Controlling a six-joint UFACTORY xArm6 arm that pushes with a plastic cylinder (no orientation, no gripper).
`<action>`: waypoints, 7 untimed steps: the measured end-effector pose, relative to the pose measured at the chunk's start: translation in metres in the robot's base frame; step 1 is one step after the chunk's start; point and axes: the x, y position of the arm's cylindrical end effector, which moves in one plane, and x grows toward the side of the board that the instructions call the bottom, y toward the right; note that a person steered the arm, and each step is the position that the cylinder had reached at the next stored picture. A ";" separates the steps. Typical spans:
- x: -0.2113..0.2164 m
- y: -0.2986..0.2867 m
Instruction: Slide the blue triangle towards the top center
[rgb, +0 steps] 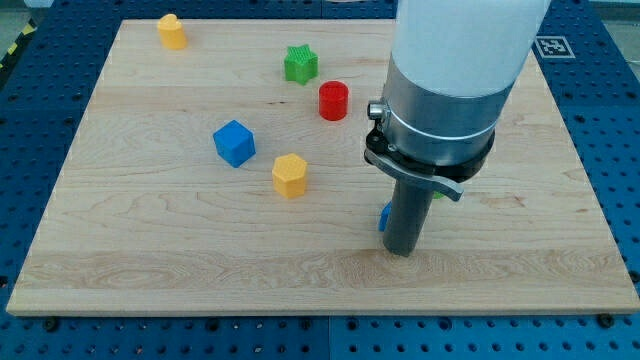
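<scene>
My tip (400, 251) rests on the board near the view's bottom, right of centre. The blue triangle (383, 216) is almost wholly hidden behind the rod; only a thin blue sliver shows at the rod's left edge, just above the tip. The tip stands right against it, on its lower right side. The arm's wide body covers the board above and to the right of the tip.
A blue cube (234, 142) and a yellow hexagonal block (289, 175) lie left of centre. A red cylinder (333, 100) and a green star (300, 64) sit nearer the top. A yellow block (172, 31) is at top left. A green sliver (440, 192) shows beside the arm.
</scene>
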 end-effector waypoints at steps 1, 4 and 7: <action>-0.009 0.000; -0.087 0.000; -0.180 0.000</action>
